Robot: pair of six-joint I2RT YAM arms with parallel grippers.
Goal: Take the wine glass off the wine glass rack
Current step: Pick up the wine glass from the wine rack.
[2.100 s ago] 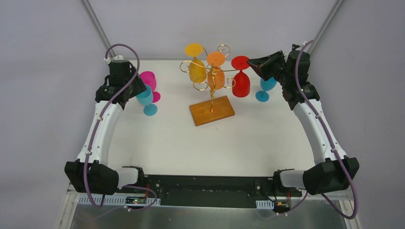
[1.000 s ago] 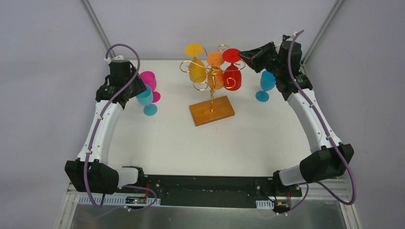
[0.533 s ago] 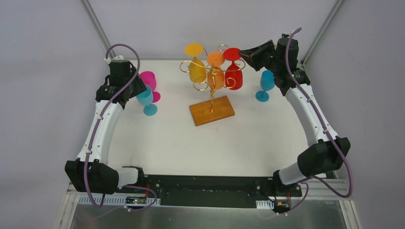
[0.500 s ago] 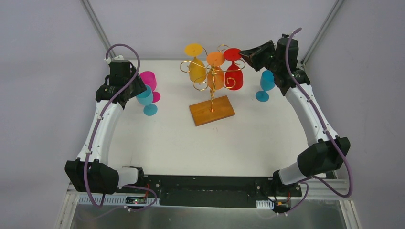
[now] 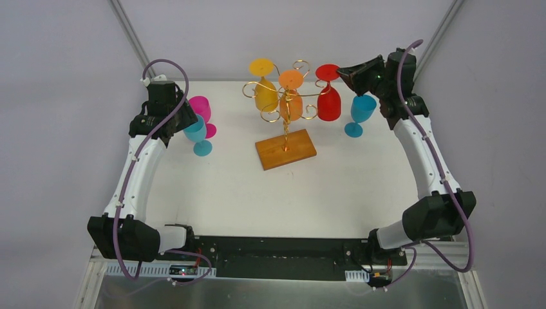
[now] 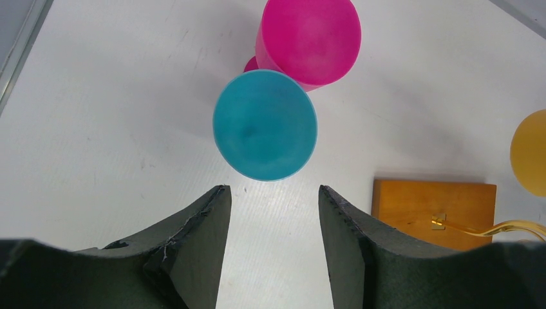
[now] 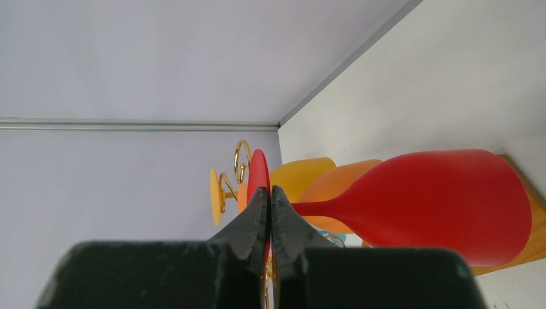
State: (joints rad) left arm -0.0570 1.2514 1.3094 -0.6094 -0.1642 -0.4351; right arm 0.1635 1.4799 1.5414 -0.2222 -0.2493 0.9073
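The right gripper point(image 7: 270, 199) pinches the foot rim of the red glass point(image 5: 328, 103), which hangs upside down just right of the rack point(image 5: 285, 149). It is probably light, slippery plastic; the stem gives a firmer hold. The left gripper point(image 6: 269, 212) is half open and empty.

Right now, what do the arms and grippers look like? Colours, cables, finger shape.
Both match. The left arm and right arm have white links with black joint housings and black wrists. A purple cable loops loosely along each, held by white fittings. The left gripper and right gripper each have two dark, matte, wedge-shaped fingers with rough-cut edges.
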